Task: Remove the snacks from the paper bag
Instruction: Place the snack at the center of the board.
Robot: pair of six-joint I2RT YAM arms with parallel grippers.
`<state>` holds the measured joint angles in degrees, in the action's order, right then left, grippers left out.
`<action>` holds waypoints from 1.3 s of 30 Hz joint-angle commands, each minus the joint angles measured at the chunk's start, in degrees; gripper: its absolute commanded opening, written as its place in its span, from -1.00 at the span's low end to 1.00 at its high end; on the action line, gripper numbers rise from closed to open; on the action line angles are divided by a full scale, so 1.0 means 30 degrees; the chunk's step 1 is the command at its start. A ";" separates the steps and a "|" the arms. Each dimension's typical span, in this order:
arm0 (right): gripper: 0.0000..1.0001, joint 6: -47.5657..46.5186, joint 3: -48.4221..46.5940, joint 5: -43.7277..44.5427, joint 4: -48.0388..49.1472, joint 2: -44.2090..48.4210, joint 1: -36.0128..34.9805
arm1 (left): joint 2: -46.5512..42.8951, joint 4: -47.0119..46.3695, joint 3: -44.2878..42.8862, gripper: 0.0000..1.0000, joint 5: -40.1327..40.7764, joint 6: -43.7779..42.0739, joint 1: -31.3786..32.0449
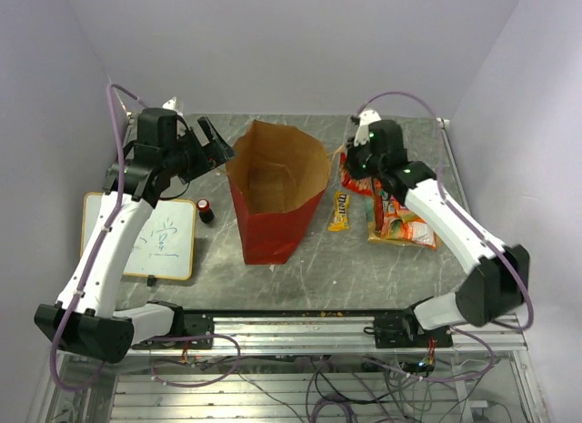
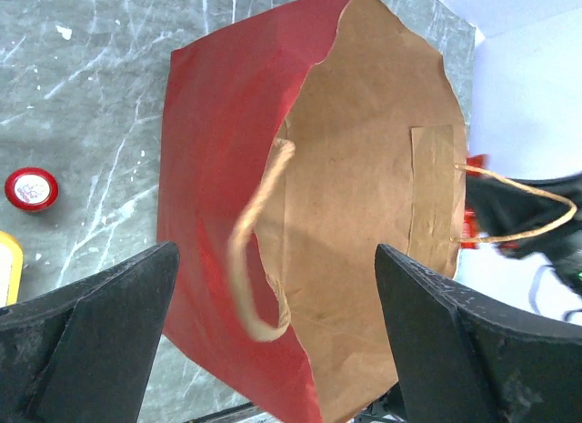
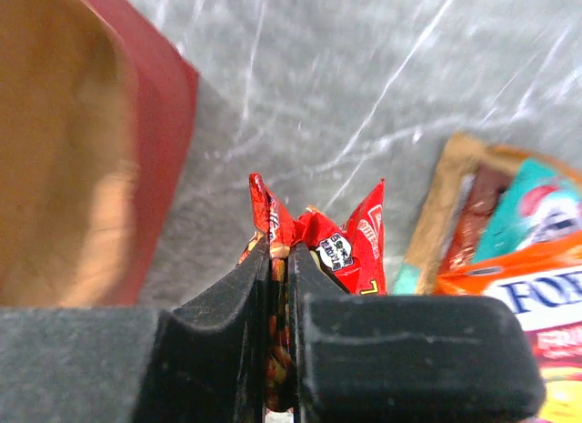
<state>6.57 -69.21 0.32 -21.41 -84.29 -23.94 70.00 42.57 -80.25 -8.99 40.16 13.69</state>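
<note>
At the bench's left edge lies a yellow-framed whiteboard (image 1: 141, 236), and just off its far right corner stands a small red-and-black cylinder (image 1: 205, 210). Above and beyond them, towards the far left corner, the left gripper (image 1: 214, 143) hangs in the air with its jaws spread wide, released and grasping nothing. It is pointed at the rim of the paper bag (image 1: 273, 196).

The bag sits in the middle of the bench, red outside and brown inside, its mouth gaping. In the left wrist view one cord handle (image 2: 250, 259) loops across the opening, between the gripper's parted fingers (image 2: 118, 323).

Just right of the bag a small yellow candy packet (image 1: 339, 211) lies flat on the bench, near it but apart. Further right, towards the right edge, other snacks (image 1: 400, 225) rest in a loose overlapping pile – orange, red and multicoloured packets.

Over the far end of that pile the right gripper (image 1: 364, 159) is clenched on a red packet (image 3: 355, 241), whose crimped top edge sticks out past the closed fingertips (image 3: 305, 259). Beside it the right wrist view shows the bag's red wall at left and an orange packet (image 3: 536, 296) at right.
</note>
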 commanded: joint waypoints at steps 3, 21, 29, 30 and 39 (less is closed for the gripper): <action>-1.00 -0.1230 -0.2454 0.6464 -0.2056 0.2619 0.0081 | -0.1099 0.1075 -0.0745 0.98 0.0334 -0.0418 -0.0111; -1.00 -0.2480 0.1631 1.2007 0.0958 -0.0294 0.3478 | -0.0891 0.2560 -0.4454 0.98 0.1388 -0.2749 -0.0111; -0.79 -0.2513 0.3593 1.1702 0.2865 -0.0321 0.3582 | -0.1036 0.1886 -0.4054 0.98 0.0643 -0.2442 -0.0111; -0.63 -0.2490 0.3614 1.1672 0.2926 -0.0345 0.3583 | -0.1125 0.1781 -0.3981 0.98 0.0605 -0.2406 -0.0111; 0.44 -0.2510 0.2725 0.9849 0.2050 0.0867 0.3559 | -0.1410 0.2057 -0.4669 0.98 -0.0548 -0.2581 -0.0111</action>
<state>-1.17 -58.83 32.60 -14.92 -84.97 -13.72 66.92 49.23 -92.09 -7.60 33.23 13.69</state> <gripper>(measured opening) 0.633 0.992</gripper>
